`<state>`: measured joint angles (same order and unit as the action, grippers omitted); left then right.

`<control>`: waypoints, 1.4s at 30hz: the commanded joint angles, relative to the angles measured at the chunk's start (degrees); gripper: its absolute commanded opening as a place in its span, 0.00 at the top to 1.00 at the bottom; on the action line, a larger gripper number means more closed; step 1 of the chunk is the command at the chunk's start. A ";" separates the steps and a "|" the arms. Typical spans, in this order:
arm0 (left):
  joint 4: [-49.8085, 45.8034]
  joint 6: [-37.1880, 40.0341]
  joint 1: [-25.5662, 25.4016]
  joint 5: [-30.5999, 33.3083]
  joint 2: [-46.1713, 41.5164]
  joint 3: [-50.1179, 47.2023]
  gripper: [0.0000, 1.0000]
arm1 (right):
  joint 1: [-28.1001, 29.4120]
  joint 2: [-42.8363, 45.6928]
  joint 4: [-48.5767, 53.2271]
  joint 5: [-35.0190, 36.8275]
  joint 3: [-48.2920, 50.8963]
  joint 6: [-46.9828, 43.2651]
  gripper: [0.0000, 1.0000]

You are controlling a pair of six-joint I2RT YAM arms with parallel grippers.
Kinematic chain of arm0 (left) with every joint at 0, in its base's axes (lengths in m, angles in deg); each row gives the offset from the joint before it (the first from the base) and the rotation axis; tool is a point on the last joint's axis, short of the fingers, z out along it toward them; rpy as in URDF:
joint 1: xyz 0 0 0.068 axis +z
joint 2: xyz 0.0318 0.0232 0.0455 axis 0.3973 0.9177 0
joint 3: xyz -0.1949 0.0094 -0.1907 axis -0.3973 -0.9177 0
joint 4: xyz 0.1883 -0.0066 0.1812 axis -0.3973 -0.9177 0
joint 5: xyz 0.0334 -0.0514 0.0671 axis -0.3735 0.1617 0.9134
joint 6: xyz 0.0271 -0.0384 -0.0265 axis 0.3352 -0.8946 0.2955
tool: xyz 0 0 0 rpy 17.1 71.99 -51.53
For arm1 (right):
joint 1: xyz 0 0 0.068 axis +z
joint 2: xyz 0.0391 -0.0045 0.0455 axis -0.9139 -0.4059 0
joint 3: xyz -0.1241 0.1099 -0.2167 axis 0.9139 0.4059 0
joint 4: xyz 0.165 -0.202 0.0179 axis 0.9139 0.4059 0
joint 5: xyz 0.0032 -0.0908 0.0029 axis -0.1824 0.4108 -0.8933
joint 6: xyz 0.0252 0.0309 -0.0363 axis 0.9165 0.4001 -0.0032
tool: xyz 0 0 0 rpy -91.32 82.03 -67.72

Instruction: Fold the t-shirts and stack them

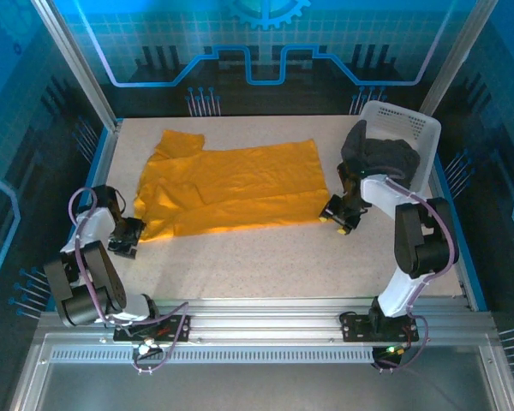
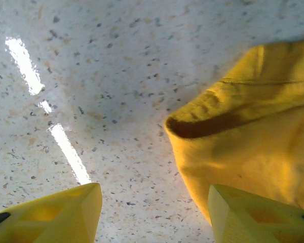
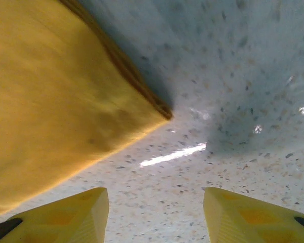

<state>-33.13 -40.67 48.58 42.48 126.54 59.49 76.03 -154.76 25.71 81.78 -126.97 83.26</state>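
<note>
Table (image 1: 257,257): one orange-yellow t-shirt (image 1: 240,184); one charcoal t-shirt (image 1: 385,158) in basket (image 1: 407,120).

Even overhead light is brightening the speckled table (image 1: 265,257) while a blue glow is tinting the surrounding walls (image 1: 265,51). In both wrist views white glare streaks are flashing off its glossy surface, and the orange-yellow shirt (image 3: 50,91) is throwing a soft grey shadow beside its edge.

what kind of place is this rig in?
Probably an enclosed robot test cell, not a home: aluminium-extrusion frame, blue printed wall panels, and a speckled table with an orange-yellow t-shirt spread on it.
</note>
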 commanded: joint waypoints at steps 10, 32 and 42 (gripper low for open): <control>9.79 -0.94 0.95 0.25 6.94 -0.64 0.67 | -0.78 -5.82 -7.61 -1.81 -1.89 4.38 0.59; 5.06 7.41 1.64 5.70 5.50 4.88 1.00 | -1.10 -6.37 -0.27 11.86 -7.25 3.19 1.00; 4.90 7.25 1.66 1.44 5.57 4.32 1.00 | -0.64 -3.74 -0.37 10.10 -5.38 3.49 1.00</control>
<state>-26.29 -34.55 49.56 45.52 132.86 62.81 75.37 -160.02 24.90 91.77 -133.11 85.93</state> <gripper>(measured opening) 0.053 0.061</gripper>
